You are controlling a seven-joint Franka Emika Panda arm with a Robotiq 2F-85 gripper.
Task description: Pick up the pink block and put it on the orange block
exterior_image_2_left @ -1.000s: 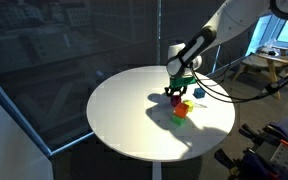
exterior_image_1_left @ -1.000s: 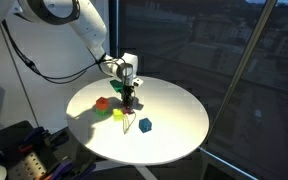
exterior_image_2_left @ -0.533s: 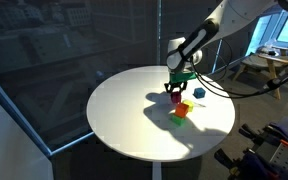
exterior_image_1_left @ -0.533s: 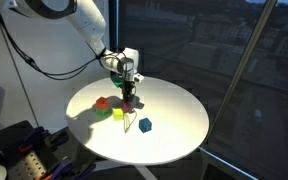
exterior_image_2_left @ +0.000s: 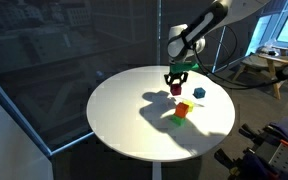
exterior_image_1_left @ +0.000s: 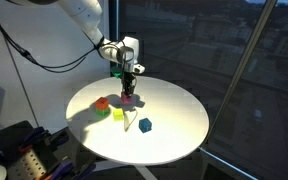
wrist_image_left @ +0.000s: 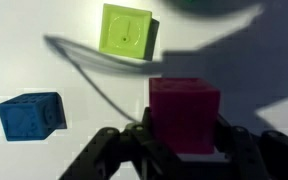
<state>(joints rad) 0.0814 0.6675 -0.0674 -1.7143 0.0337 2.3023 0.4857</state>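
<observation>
Wrist view has the pink block (wrist_image_left: 184, 115) clamped between the two fingers (wrist_image_left: 124, 150), which are closed narrow on its side faces. It hangs clear of the bench (exterior_image_1_left: 174, 110), judging by the shadow under it. The yellow-green block (wrist_image_left: 127, 30) and blue block (wrist_image_left: 29, 115) lie below on the bench, apart from each other.

Risks from here:
- The orange block (exterior_image_1_left: 102, 102) is not in the wrist view, so lining up has to go by the exterior views. An off-centre placement would let the pink block tip off the edge.
- The yellow-green block sits just beside the orange one in an exterior view (exterior_image_1_left: 118, 113). A low or wide approach could clip it w/ a finger, or nudge the orange block out of pos.
- Grip looks to be near the block's lower part in the wrist view; can't tell how deep it sits. A quick sideways move might twist or drop it.
- Letting go too high means a bounce; pressing too low would shove the orange block.

Pose: the arm (exterior_image_1_left: 79, 15) reaches in from above, wrist bent so the fingers point approx straight down. The pink block (exterior_image_2_left: 176, 89) hangs above the bench, near the blue block (exterior_image_2_left: 199, 92) and not yet over the orange block.
</observation>
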